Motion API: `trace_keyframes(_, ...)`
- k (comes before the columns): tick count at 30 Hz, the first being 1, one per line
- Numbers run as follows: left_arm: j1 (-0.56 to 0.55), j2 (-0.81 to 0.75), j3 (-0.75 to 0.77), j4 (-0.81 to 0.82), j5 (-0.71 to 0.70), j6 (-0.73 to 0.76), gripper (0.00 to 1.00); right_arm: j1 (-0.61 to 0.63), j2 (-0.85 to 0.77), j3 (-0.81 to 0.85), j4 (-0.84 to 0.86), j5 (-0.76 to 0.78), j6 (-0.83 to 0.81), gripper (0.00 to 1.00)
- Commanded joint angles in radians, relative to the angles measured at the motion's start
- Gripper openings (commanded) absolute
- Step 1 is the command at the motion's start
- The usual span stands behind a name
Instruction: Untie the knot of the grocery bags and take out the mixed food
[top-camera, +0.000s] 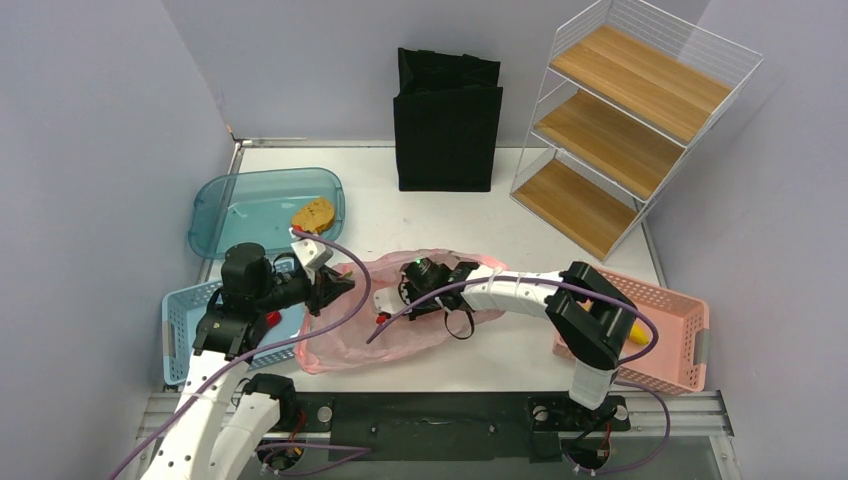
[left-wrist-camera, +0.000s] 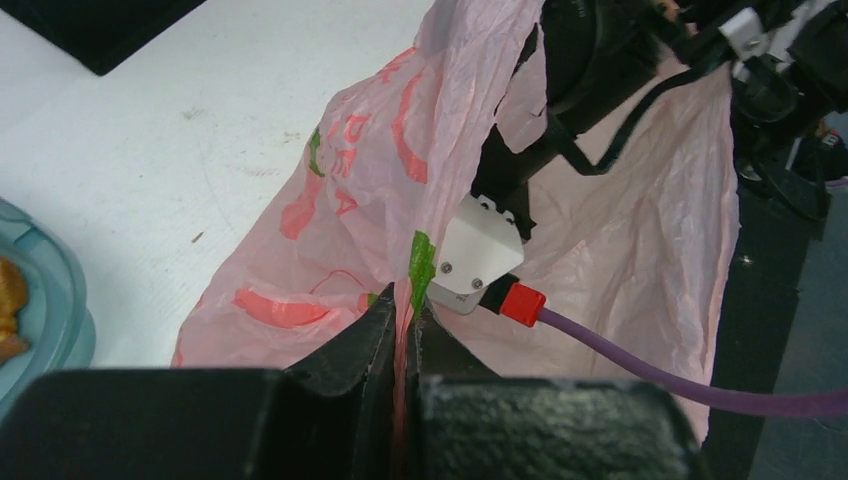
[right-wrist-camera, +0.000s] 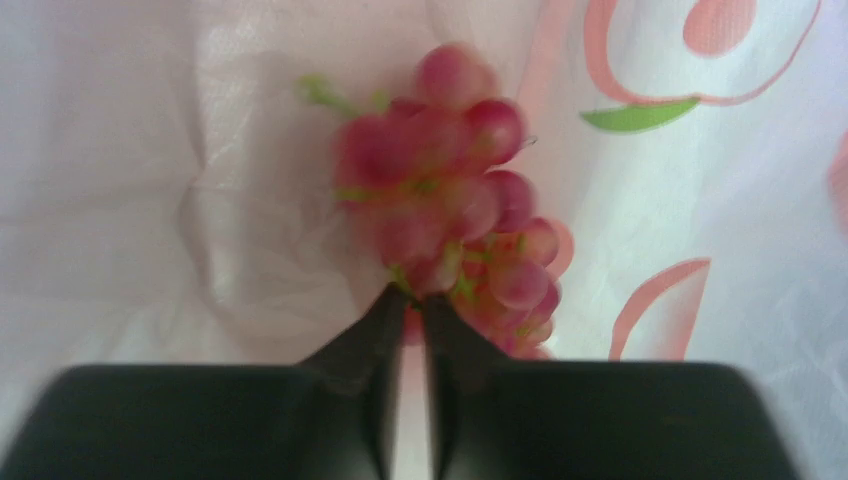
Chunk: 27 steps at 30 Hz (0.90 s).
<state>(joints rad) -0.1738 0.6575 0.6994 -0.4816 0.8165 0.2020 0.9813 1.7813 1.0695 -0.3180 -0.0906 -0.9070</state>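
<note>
— Where does the red fruit cluster (right-wrist-camera: 450, 210) lie from the right gripper (right-wrist-camera: 410, 320)?
— Straight ahead of its fingertips, inside the pink grocery bag (top-camera: 345, 350) at the near middle of the table. The arm reaches in from the right, so the cluster sits on the gripper's left in the scene. Its long axis runs roughly along the reach, green stalk end farthest away.
— And the fingers?
— Almost together, only a slit between them. They seem to pinch the cluster's nearest berries, though the wrist view is blurred and it could be bag film.
— The other arm?
— The left gripper (left-wrist-camera: 400, 325) is clamped on the bag's left rim, holding the mouth up. The right arm is nearer the cluster, and I judge its move is a lift up with the cluster, staying over the bag
</note>
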Motion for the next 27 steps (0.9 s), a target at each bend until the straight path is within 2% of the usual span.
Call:
trace_keyframes(1,-0.013,0.009,-0.011,0.07,-0.162,-0.096,0.0,0.011,-0.034,0.085,-0.066,-0.053,0.045,0.0)
trace_keyframes(6,-0.012,0.042,-0.009,0.134,-0.23,-0.213,0.0,0.02,-0.122,0.151,-0.072,-0.129,0.105,0.0)
trace_keyframes(14,-0.011,0.106,-0.039,0.233,-0.281,-0.39,0.0,0.02,-0.274,0.162,-0.038,-0.237,0.189,0.0)
trace_keyframes(27,0.006,0.147,-0.044,0.276,-0.307,-0.434,0.0,0.02,-0.389,0.228,0.004,-0.305,0.311,0.0)
